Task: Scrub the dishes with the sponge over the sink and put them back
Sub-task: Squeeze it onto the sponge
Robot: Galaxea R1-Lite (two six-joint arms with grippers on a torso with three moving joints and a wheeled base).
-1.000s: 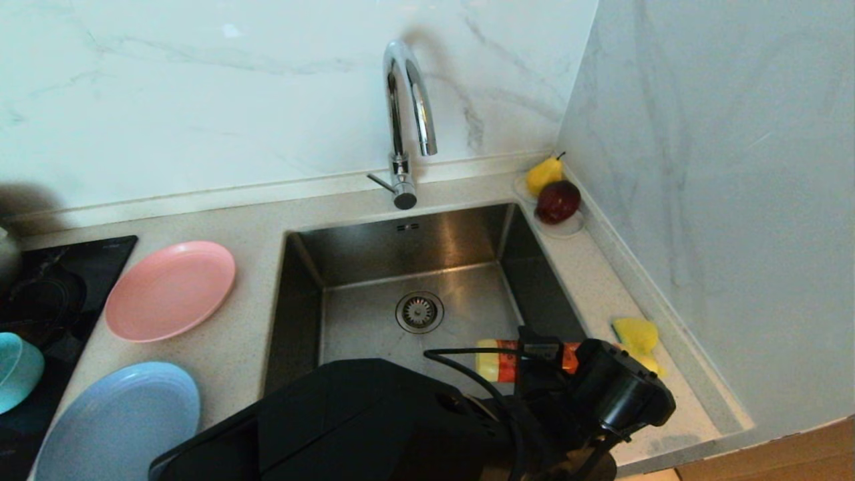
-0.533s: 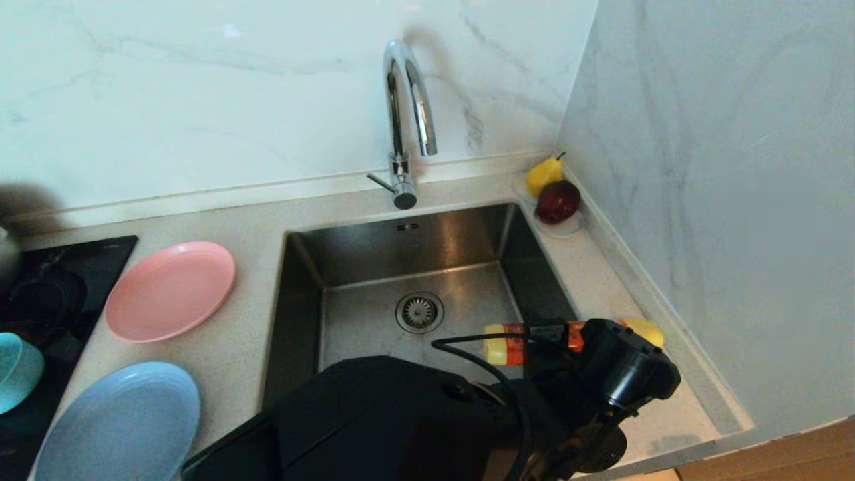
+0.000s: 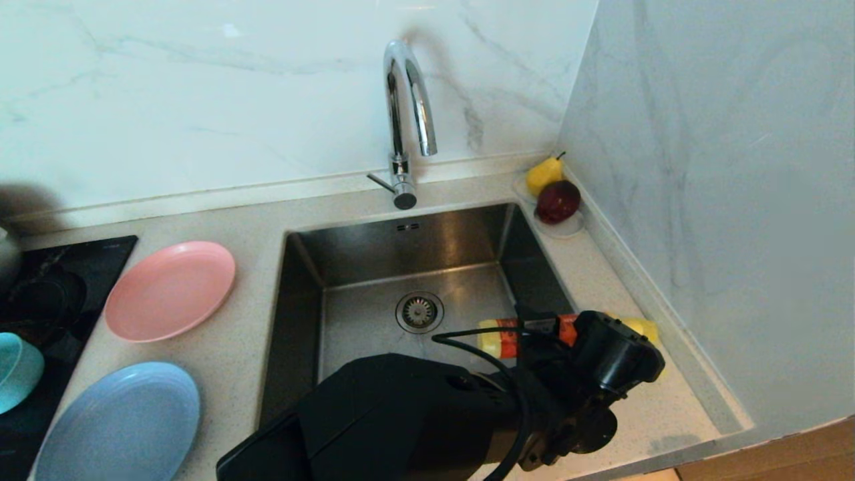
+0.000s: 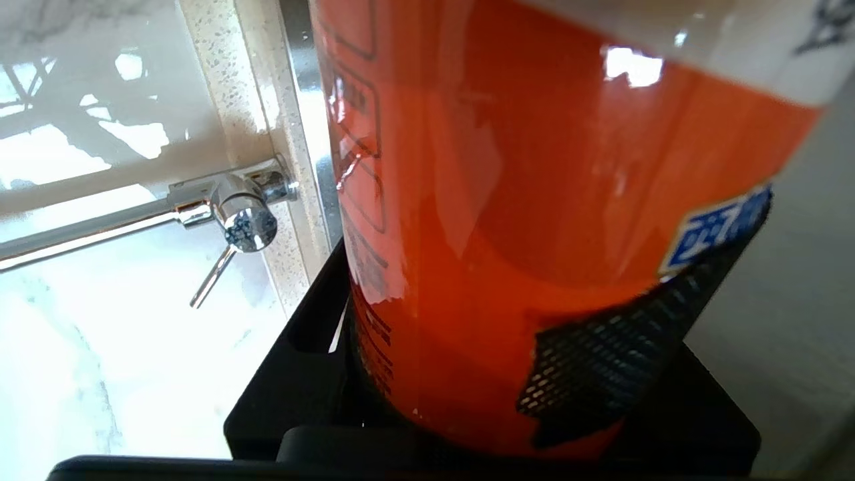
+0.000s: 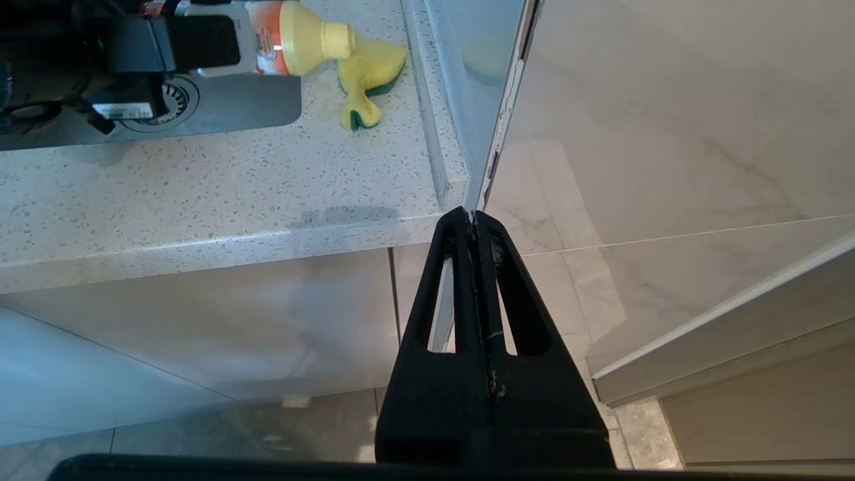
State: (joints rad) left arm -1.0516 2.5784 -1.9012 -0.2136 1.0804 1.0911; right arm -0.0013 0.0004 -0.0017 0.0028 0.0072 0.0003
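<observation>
L gripper (image 3: 534, 334) is clamped part-way shut around an orange dish-soap bottle (image 4: 534, 200), holding it on its side at the sink's (image 3: 414, 254) right rim, body out over the basin, yellow capped end aimed out over the counter at the sponge (image 5: 364, 77). In the R wrist view the nozzle looks to be just at the sponge, prob. to squirt soap on it before any scrubbing; contact can't be confirmed. Sponge lies on the counter (image 5: 200, 194) just right of the sink, pinched into a bow shape, green scour layer underneath. R gripper (image 5: 475, 227) is parked above counter height, just past the edge, right of the sink, jaws pressed fully together, nothing in them. Dishes sit left of the sink, untouched: pink plate (image 3: 170, 290) nearest, blue plate (image 3: 120, 421) toward the robot, teal bowl (image 3: 17, 371) farthest left on the black hob (image 3: 67, 267). Tap (image 3: 407, 113) stands behind the sink. Judgement: early stage, no dish scrubbed yet.
</observation>
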